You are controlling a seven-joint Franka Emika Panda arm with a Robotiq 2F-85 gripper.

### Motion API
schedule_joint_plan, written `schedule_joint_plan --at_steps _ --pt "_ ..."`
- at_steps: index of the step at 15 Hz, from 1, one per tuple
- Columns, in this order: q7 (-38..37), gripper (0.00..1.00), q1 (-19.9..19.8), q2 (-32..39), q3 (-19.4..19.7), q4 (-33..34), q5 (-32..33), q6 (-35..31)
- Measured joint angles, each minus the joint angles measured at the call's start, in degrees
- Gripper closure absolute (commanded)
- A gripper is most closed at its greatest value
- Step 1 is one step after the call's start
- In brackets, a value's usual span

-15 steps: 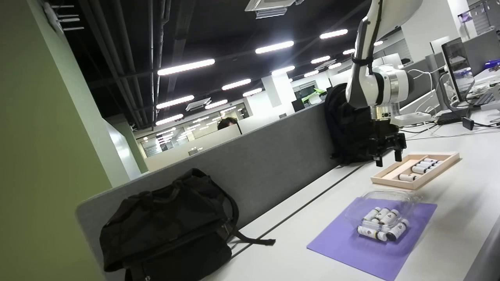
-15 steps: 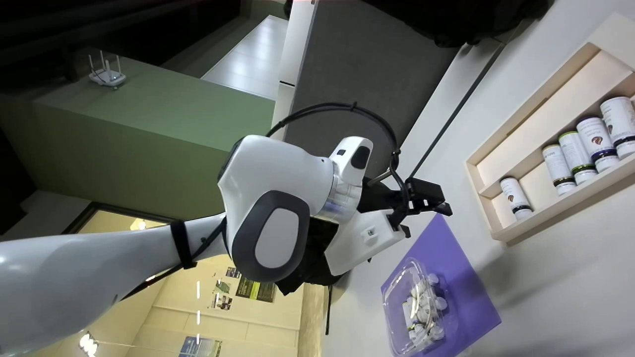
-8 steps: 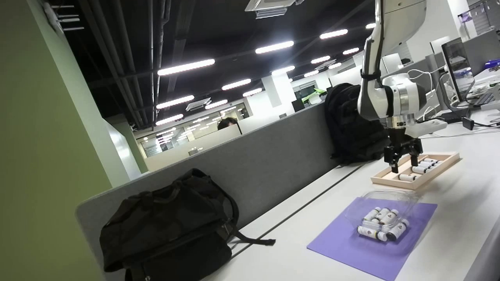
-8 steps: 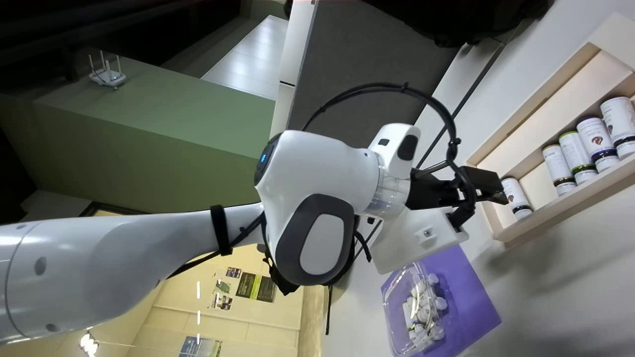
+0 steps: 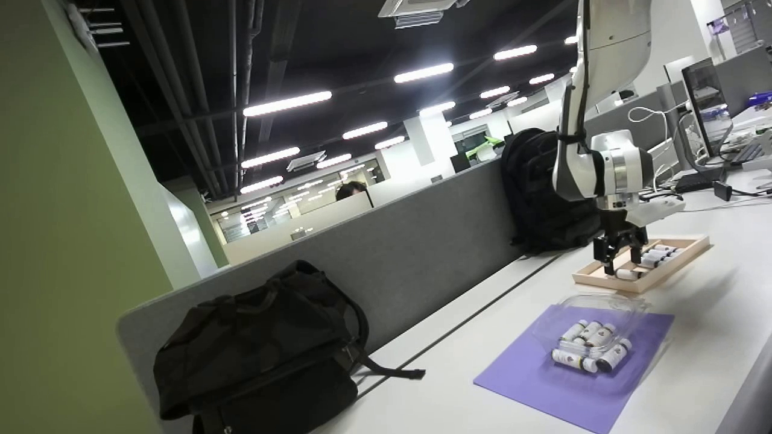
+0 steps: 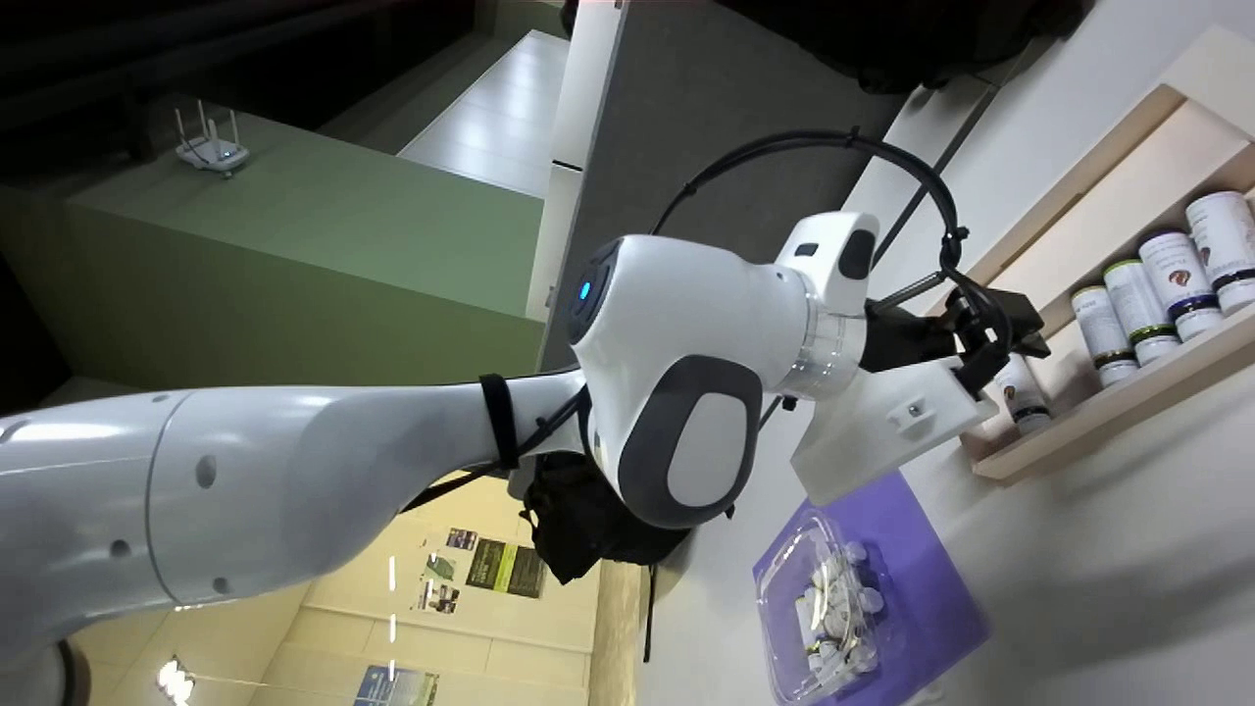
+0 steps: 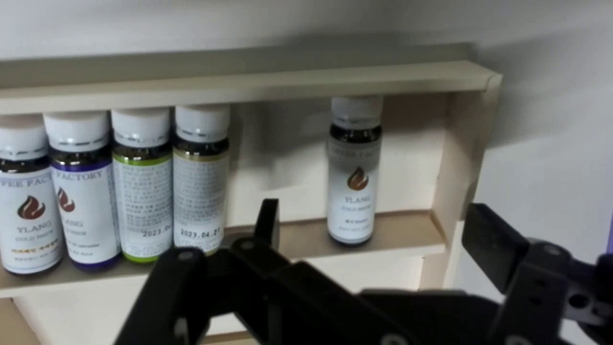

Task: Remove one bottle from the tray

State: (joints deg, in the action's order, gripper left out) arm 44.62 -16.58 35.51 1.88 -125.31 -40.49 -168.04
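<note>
The light tan wooden tray shows in both exterior views (image 5: 603,282) (image 6: 1118,404) and in the wrist view (image 7: 287,86). It has a divider. A single white-labelled bottle (image 7: 355,177) lies apart from the others near one end of the tray; it also shows in both exterior views (image 5: 629,274) (image 6: 1022,387), partly covered by the gripper. Several more bottles (image 7: 143,191) lie side by side in the same compartment. My gripper (image 5: 623,264) is open above that end of the tray. In the wrist view the gripper (image 7: 371,214) has one finger on each side of the single bottle, apart from it.
A purple mat (image 5: 525,374) on the table bears a clear plastic container (image 5: 633,307) with several bottles. A dark backpack (image 5: 259,355) lies against the grey partition (image 5: 422,253). Another dark backpack (image 5: 537,199) stands behind the arm. A monitor and cables are farther back.
My gripper has moved over to the tray and come down towards the single bottle, staying open. The bottles and the tray have not moved.
</note>
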Motion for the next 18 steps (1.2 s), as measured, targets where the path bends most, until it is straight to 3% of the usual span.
schedule_joint_plan --at_steps 3,10,12,18 --pt "0.0 0.33 0.3 2.2 0.7 2.4 0.1 0.9" --pt "-0.3 0.77 0.9 4.8 1.5 5.7 0.1 1.9" --pt "-4.3 0.88 0.6 4.7 1.3 5.9 4.8 2.1" --pt "-20.5 0.88 0.6 2.1 0.5 6.0 20.1 5.1"
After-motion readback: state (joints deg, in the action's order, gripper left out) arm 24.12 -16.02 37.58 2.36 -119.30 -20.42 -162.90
